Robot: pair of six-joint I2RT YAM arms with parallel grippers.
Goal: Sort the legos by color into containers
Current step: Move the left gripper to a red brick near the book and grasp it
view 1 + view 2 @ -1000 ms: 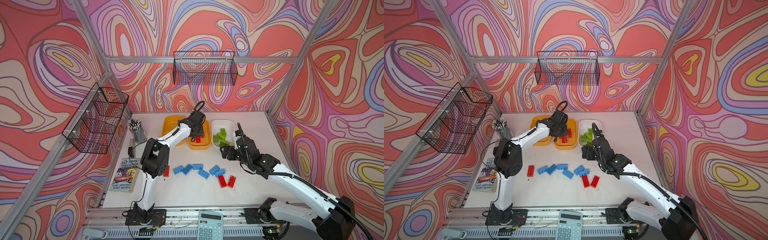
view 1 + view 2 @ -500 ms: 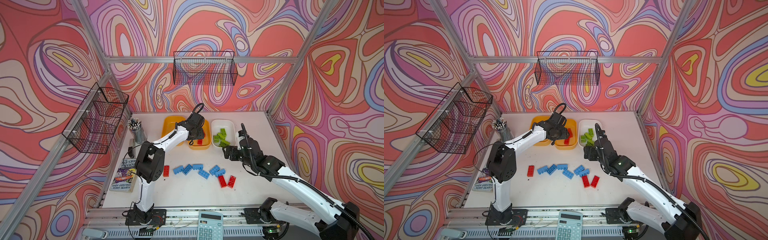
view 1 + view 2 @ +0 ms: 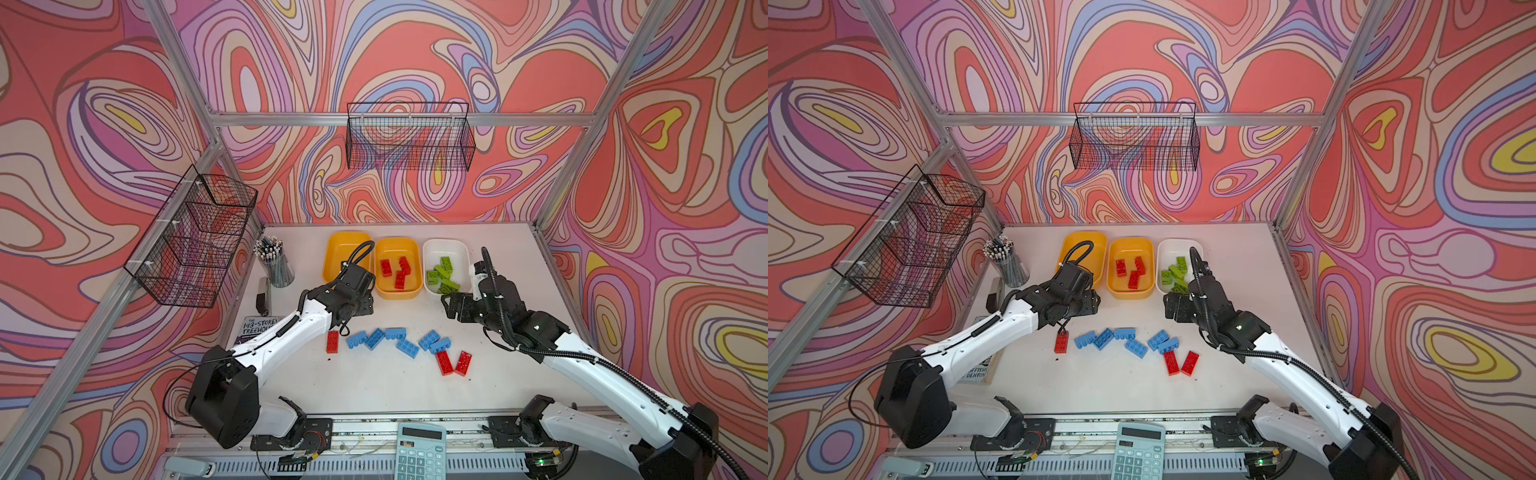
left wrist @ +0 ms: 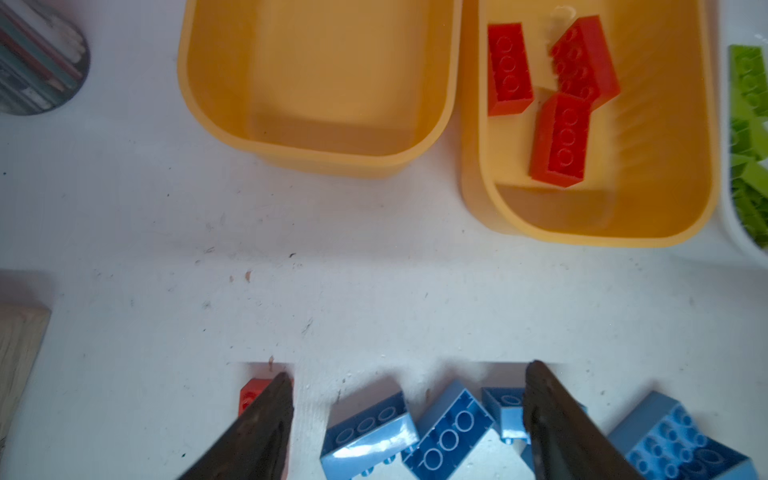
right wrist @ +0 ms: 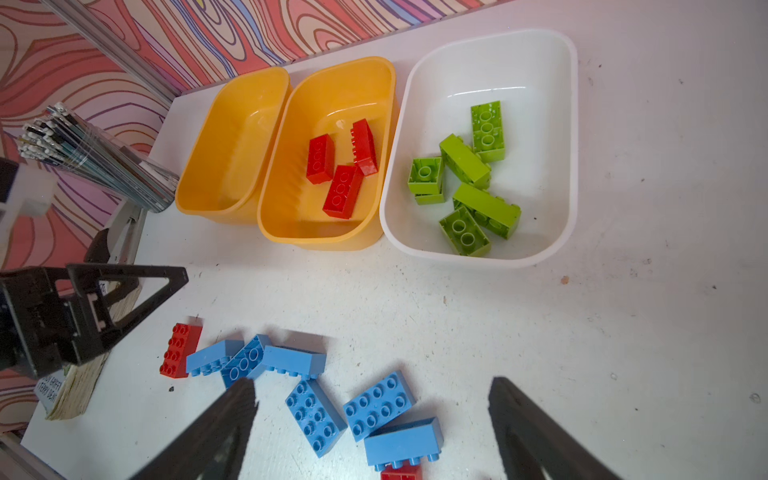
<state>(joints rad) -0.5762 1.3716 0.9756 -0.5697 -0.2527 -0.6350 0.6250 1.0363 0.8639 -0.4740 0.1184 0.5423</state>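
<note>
Right wrist view: green legos [image 5: 486,210] all in white tray [image 5: 557,104].
Middle yellow tray [image 5: 299,166]: three red legos [image 5: 343,191] in!
Left yellow tray [image 5: 232,137]: bare.
Worktop [image 5: 623,332]: six blue legos [image 5: 378,405], loose red legos [image 5: 180,351] waiting, lower frame.
Left end effector [image 4: 409,371], right end effector [image 5: 372,382]: spread, empty.

Both top views look steeply down from high in front over the whole table [image 3: 374,386]; each wrist camera hangs close above it, both catching the yellow trays [image 4: 316,162]

Blue legos [image 3: 376,338] loose, reds [image 3: 385,268] in tray [image 3: 397,296]
</note>
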